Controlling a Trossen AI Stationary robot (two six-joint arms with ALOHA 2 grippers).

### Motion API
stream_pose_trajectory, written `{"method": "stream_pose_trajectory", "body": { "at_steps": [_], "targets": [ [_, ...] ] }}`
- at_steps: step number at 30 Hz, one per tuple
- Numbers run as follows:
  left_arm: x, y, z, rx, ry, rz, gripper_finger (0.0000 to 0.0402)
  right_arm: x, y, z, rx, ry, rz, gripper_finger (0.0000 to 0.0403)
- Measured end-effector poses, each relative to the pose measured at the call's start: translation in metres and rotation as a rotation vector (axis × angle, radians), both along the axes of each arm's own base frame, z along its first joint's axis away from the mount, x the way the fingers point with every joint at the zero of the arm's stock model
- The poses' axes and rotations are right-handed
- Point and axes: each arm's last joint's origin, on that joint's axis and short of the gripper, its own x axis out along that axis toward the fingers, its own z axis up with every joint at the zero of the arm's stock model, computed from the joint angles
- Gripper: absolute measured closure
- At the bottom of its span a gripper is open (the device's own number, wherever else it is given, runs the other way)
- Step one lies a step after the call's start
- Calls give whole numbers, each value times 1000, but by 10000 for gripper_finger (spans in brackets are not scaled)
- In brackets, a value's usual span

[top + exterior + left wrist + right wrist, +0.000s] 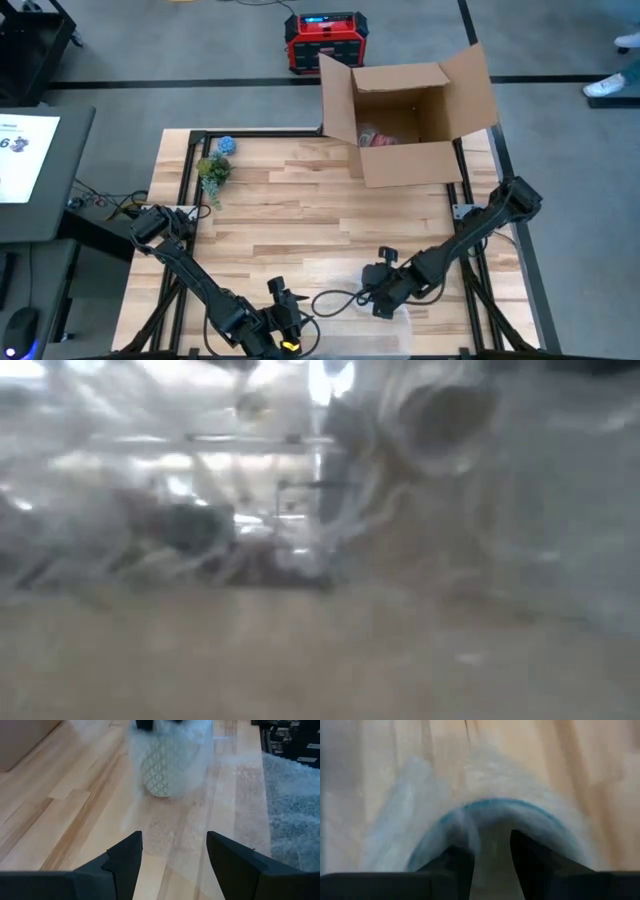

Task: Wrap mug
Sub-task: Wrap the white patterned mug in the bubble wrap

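Note:
The mug (162, 767), pale with a diamond pattern, stands on the table with clear bubble wrap (200, 835) gathered around it. The rest of the sheet lies flat on the wood toward the near edge (365, 305). My right gripper (385, 298) is at the mug's top. In its wrist view the fingers (492, 850) sit within the arc of the mug's blue rim (490, 805), nearly shut with wrap between them. My left gripper (175, 855) hovers open near the table's near edge (285, 325), pointing at the mug across the flat sheet. My right gripper has a fold of bubble wrap (467, 832) between its two fingers at the mug's mouth, coming from above. The wrap blurs the place of contact, so I cannot tell whether the fingers also touch the rim. The mug's base stays on the table.
An open cardboard box (410, 120) stands at the far right of the table. A small plant (213, 170) and a blue object (226, 145) are at the far left. More bubble wrap (295, 820) hangs past the table's edge. A red device (325, 40) sits on the floor beyond.

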Motion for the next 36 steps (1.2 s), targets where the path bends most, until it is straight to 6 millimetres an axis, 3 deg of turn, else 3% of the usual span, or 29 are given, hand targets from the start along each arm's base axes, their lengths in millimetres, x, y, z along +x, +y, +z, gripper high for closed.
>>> {"method": "stream_pose_trajectory", "body": {
  "at_steps": [3,6,11,14,17,20,24,29,36],
  "targets": [
    [2,1,0,2,-2,0,201,0,-1,29,-3,-69,14,285],
    [4,2,1,5,-7,-1,201,-8,-1,45,-15,-59,33,285],
    [6,2,2,4,-14,-13,201,-36,28,67,-14,-131,210,285],
    [7,-1,2,-13,17,-78,201,-59,54,64,-3,-122,318,285],
    [8,-8,3,-50,88,-260,201,-81,81,60,45,-135,383,285],
    [6,-18,4,-126,142,-453,201,-98,108,44,64,-139,463,284],
    [5,-28,8,-207,130,-574,201,-110,138,21,77,-149,535,276],
    [9,-33,-1,-143,94,-597,201,-102,149,-5,53,-115,501,251],
    [37,-42,-24,-129,22,-649,201,-95,150,-7,54,-116,484,234]
  ]
}}
